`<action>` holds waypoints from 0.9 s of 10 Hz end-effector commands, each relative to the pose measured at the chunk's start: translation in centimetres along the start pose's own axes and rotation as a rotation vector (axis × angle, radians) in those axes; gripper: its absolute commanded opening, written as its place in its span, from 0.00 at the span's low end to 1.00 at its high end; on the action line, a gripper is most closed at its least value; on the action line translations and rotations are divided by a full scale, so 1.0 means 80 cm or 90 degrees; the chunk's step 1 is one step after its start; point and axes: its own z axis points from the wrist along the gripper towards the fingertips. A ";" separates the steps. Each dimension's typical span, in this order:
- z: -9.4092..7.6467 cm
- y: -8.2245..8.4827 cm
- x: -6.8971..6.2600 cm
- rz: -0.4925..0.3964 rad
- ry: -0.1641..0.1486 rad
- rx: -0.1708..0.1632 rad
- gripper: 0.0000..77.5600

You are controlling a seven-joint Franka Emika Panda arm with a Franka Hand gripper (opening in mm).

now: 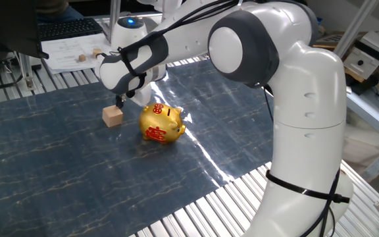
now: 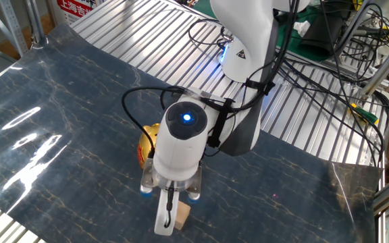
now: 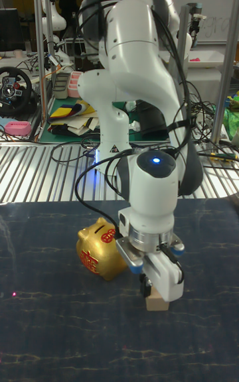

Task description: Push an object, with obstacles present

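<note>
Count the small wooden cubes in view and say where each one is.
3. One wooden cube lies on the dark mat left of the gold piggy bank; two small cubes sit on white paper behind.

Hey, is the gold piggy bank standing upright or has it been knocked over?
Upright. The piggy bank sits on its base with the coin slot facing up and does not lean; the wooden cube lies apart, beside it.

Gold piggy bank [image 1: 162,122] sits just beside the wooden cube [image 1: 112,116], blocking that flank (arm side); the mat [image 1: 58,171] toward its far edge is open.
</note>
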 end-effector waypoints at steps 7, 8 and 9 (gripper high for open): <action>-0.049 0.031 0.060 0.064 0.049 -0.005 0.00; -0.049 0.031 0.060 0.065 0.048 -0.006 0.00; -0.045 0.031 0.062 0.075 0.041 -0.023 0.00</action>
